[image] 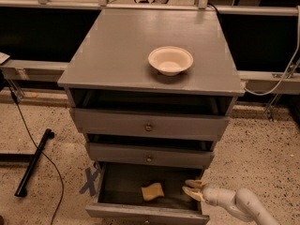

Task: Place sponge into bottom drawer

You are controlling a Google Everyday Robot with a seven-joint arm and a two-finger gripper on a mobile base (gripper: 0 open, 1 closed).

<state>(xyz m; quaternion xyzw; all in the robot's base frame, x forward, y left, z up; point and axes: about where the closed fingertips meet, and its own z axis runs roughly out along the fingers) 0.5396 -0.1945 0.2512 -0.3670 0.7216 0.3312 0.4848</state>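
Observation:
The pale-yellow sponge (pixel 153 191) lies flat on the floor of the bottom drawer (pixel 108 187), which is pulled out of the grey cabinet (pixel 140 55). My gripper (pixel 192 189) is at the right side of the open drawer, a short way right of the sponge and not touching it. Its two pale fingers are spread apart and hold nothing. The white arm (pixel 239 204) reaches in from the lower right.
A round white bowl (pixel 170 60) sits on the cabinet top. Two drawers with small round knobs (pixel 148 127) are above the open one. A black bar (pixel 33 162) and cable lie on the floor at left, near blue tape (pixel 90 181).

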